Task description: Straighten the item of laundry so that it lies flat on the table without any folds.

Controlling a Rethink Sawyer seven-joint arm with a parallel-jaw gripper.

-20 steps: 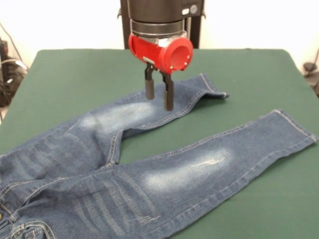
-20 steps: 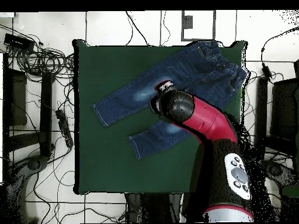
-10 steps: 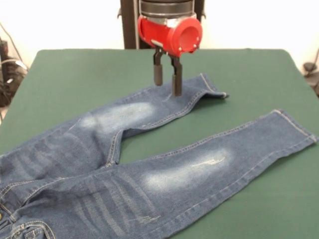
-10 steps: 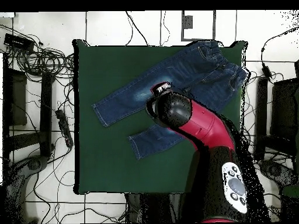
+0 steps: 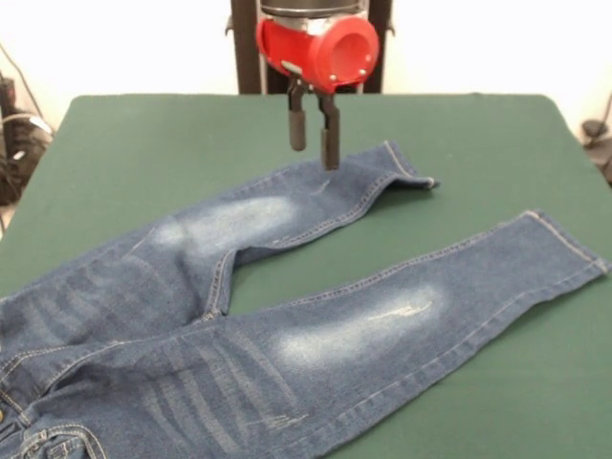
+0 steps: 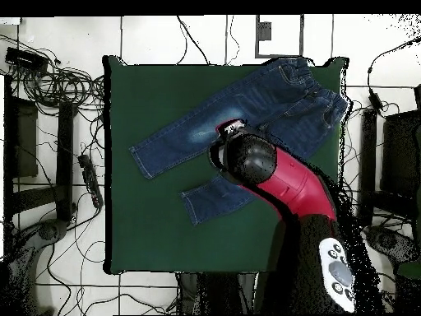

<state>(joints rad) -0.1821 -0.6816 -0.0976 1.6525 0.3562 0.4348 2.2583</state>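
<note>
- Directly beneath the gripper (image 5: 314, 143) lies the far leg of the jeans (image 5: 287, 296); the two black fingers (image 5: 330, 143) hang above the denim near the crotch, apart from the cloth, with a wide gap between them and nothing held.
- Seen from overhead, the red and black arm (image 6: 284, 185) covers the middle of the jeans (image 6: 247, 111), so the gripper's fingers are hidden in that view.
- Compared with a second ago, the gripper has risen: its fingertips then stood just at the cloth near the faded thigh patch, and now sit higher. The jeans have not shifted.
- The jeans are blue denim with tan stitching and whitish faded patches on both thighs. Both legs are spread apart in a V on the green table (image 5: 143, 143), the waistband at the near left table corner in the front view.
- The leg nearer the gripper ends in a cuff whose corner is turned slightly; the other leg lies fully extended toward the table's right edge.
</note>
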